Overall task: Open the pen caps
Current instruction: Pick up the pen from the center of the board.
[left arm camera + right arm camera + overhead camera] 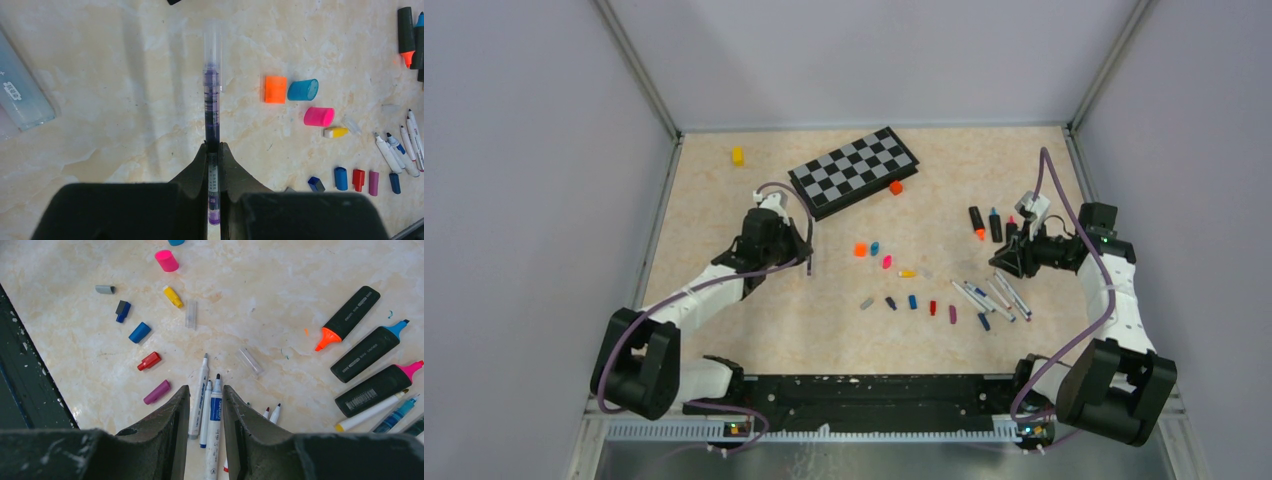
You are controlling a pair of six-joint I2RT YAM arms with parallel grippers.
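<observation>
Holding a slim purple-ink pen (212, 100) in our left gripper (212, 150), clamped tight on its barrel.
Only our left wrist view shows its clear plastic cap (212, 42) on; the right wrist view shows our right gripper (206, 395) parted, holding nothing, over white-barrelled markers (214, 412) near loose coloured caps (166, 260).

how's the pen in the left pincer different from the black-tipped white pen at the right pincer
The purple pen is clamped in the shut left pincer; the white pen lies on the table below the open right pincer. The purple pen appears to wear a clear cap; the white pen's black tip is bare. The purple pen's barrel is dark; the white pen's is white. Both are thin.
</observation>
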